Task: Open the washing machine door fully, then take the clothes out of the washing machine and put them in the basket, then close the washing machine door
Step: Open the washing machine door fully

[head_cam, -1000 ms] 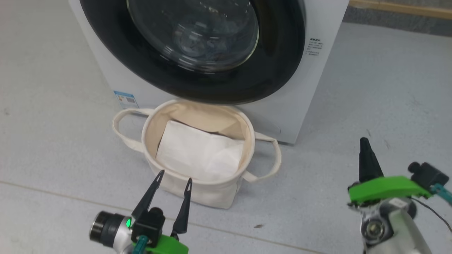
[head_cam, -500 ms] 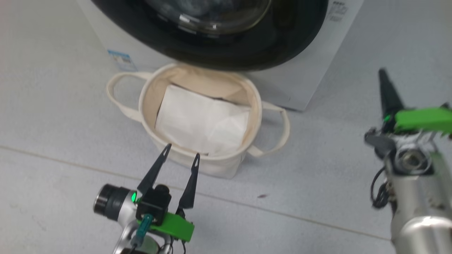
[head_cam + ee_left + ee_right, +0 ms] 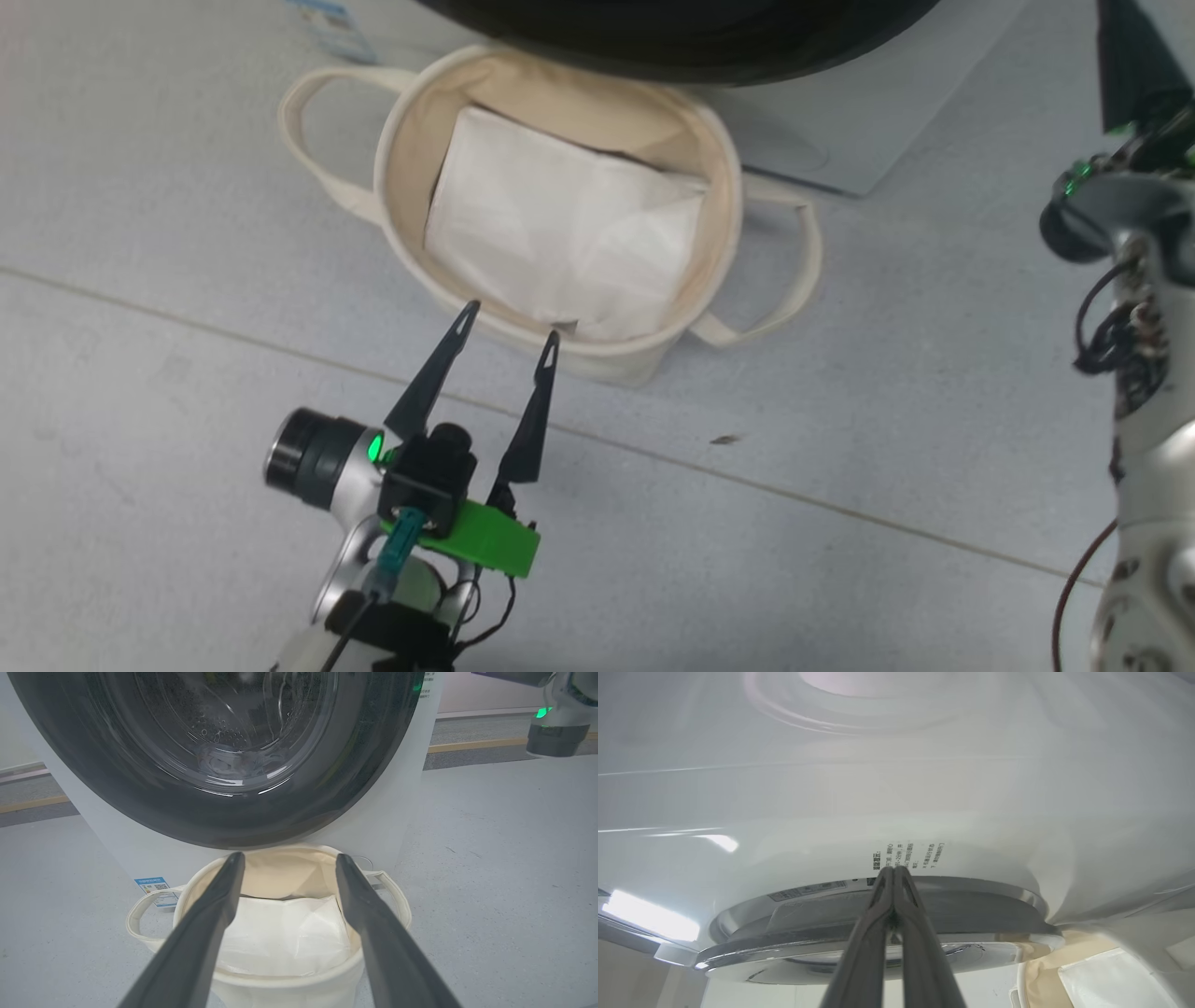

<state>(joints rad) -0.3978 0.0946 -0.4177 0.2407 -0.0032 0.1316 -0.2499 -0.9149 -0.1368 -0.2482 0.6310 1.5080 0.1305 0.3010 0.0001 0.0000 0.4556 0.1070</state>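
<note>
Head camera has tipped downward since a second ago, so the whole scene slid up the frame. Beyond that, the right claw (image 3: 892, 870) has travelled forward from beside the robot to the washer's right front corner. Left claw (image 3: 512, 319) stays by the near rim of the cream canvas round basket (image 3: 607, 359), fingers spread wide, holding nothing and touching nothing. Basket stands on the grey floor (image 3: 840, 420) close against the foot of the white box-shaped washing machine (image 3: 383, 826), below the large round black-rimmed washing machine door (image 3: 219, 742), which sits flush on the front, not yet opened. Flat white sheet (image 3: 560, 224) lies in the basket. Right claw: fingers pressed together, gripping nothing. Its tips are aimed at the seam where the door's chrome edge meets the white front, just beside the small printed text (image 3: 908, 856); contact cannot be told. Left wrist view gives the lower part of the glass porthole with its reflections, the blue label sticker (image 3: 156, 889) low on the washer, and the right arm's wrist with a green light at upper right. Garments behind the glass cannot be made out. Head view cuts the door to a strip of black rim. Right wrist view adds the door's edge seen side-on.
</note>
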